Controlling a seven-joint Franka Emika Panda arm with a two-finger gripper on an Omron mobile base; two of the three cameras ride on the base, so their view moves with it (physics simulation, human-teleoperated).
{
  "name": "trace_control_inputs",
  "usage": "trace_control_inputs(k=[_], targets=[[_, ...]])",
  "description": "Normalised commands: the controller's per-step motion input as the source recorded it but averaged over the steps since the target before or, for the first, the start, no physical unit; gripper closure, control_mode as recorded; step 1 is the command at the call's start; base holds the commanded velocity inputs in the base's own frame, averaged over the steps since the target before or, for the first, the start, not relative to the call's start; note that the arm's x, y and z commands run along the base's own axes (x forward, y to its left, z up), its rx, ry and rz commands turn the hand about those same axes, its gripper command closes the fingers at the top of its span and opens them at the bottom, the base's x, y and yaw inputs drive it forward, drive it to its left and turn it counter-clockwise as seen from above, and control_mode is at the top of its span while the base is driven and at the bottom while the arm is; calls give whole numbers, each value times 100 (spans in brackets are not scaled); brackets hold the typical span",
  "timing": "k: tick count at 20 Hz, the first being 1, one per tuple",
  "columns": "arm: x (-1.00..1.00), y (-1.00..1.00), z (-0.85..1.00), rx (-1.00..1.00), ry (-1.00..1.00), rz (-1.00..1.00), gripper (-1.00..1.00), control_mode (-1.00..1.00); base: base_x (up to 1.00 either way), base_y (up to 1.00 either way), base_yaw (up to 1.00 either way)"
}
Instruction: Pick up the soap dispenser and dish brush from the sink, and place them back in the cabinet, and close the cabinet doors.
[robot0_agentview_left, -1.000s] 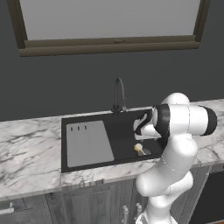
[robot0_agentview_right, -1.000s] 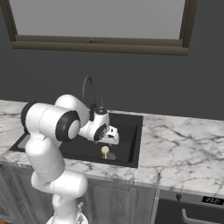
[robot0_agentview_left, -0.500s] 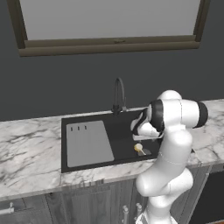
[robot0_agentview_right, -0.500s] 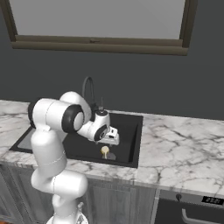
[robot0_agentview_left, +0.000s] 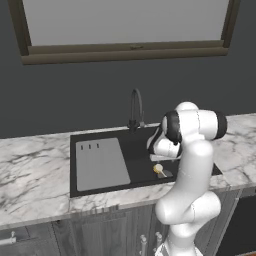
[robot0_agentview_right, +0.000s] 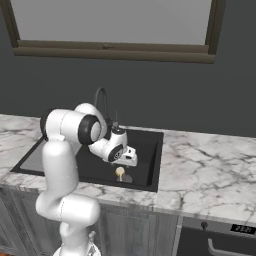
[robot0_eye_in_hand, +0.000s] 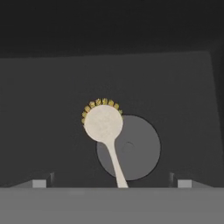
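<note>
Marbled white counter (robot0_agentview_left: 30, 165) runs along a dark wall under a wide framed window (robot0_agentview_left: 125, 25), and the black sink (robot0_agentview_left: 100, 187) is set into it. Down inside the basin hangs the gripper (robot0_eye_in_hand: 111, 183), its two light grey fingertips (robot0_eye_in_hand: 39, 183) standing at the widest spread, far apart at the bottom corners of the hand view with nothing between them but the brush handle passing through the gap untouched. Directly below the hand lies the dish brush (robot0_eye_in_hand: 103, 123): its round pale head, fringed with yellow bristles along the far edge, rests on the sink floor partly over the round grey drain (robot0_eye_in_hand: 135, 148), and its light handle runs back toward the gripper. From the left base view the brush (robot0_agentview_left: 158, 170) sits near the front wall of the basin, just beneath the white wrist; from the right base view it (robot0_agentview_right: 120, 172) lies just below and beside the hand (robot0_agentview_right: 125, 159). Toward the left half of the sink sits the grey drainboard insert (robot0_agentview_left: 100, 164), well apart from the brush. Behind the basin, at its rear rim, rises the dark curved faucet (robot0_agentview_left: 135, 107). Below the counter run dark woodgrain cabinet fronts (robot0_agentview_left: 90, 235), and a black appliance front with a bar handle (robot0_agentview_right: 225, 245) shows at the lower right of the right base view.
</note>
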Motion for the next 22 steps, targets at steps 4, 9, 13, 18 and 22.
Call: trace_control_inputs(k=[4,9,13,18,22], targets=[[10,-5,-27,0,0,1,-100,-100,0,0,0],[3,-1,-27,0,0,0,-100,-100,0,0,0],[0,0,-28,0,0,0,-100,-100,0,0,0],[-1,0,-22,0,0,0,-100,-100,0,0,0],[-8,0,-21,0,0,0,-100,-100,0,0,0]])
